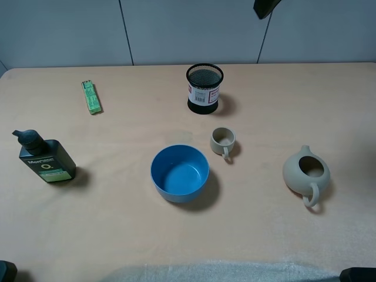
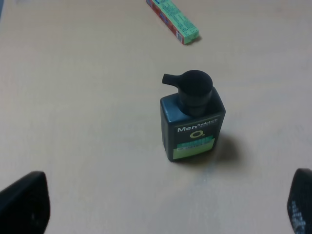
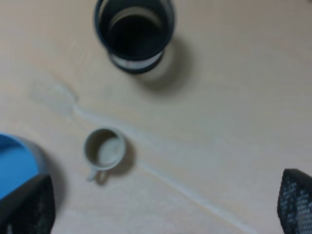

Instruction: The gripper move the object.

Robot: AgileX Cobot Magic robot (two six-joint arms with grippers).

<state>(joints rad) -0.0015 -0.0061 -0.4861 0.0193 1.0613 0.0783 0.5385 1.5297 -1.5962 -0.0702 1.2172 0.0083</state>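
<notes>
The small beige-grey cup (image 1: pixel 222 141) with a loop handle stands upright on the table, just right of and behind the blue bowl (image 1: pixel 180 173). In the right wrist view the cup (image 3: pixel 104 150) lies ahead of my right gripper (image 3: pixel 163 204). That gripper is open, its dark fingertips (image 3: pixel 27 207) wide apart at the frame corners, well clear of the cup. My left gripper (image 2: pixel 161 200) is open and empty, facing a dark pump bottle (image 2: pixel 192 119). In the exterior view only dark arm parts show at the bottom corners.
A black mesh pen holder (image 1: pixel 204 88) stands behind the cup. A beige teapot (image 1: pixel 306 171) sits at the right. The dark pump bottle (image 1: pixel 46 158) stands at the left. A green box (image 1: pixel 91 96) lies at the back left. A dark part (image 1: pixel 265 7) hangs at the top edge.
</notes>
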